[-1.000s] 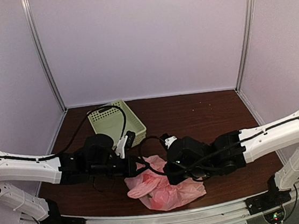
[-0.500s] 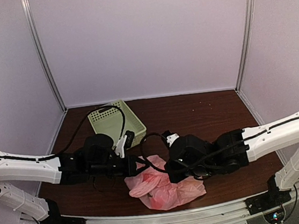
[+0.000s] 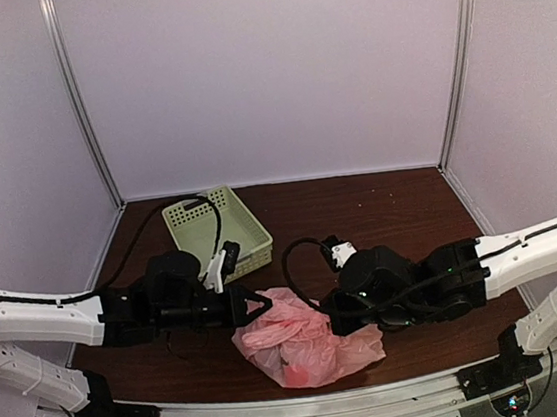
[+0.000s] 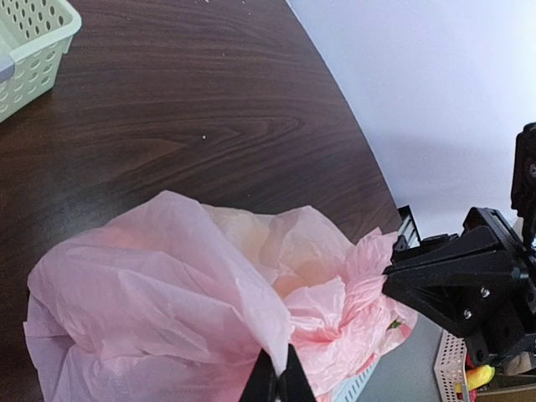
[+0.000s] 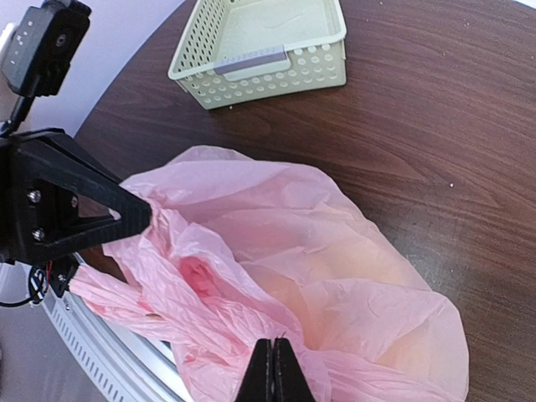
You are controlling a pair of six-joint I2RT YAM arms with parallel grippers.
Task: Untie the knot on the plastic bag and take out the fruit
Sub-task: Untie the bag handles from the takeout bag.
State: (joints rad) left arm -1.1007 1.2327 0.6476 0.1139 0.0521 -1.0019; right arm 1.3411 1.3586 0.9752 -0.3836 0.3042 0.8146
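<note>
The plastic bag [image 3: 308, 336] hides the fruit, only a blurred reddish tint showing through its film.

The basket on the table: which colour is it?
The basket is pale green, best seen from the right wrist.

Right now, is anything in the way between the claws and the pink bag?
No, nothing visible. The left claw and the right claw each pinch the pink bag directly.
</note>
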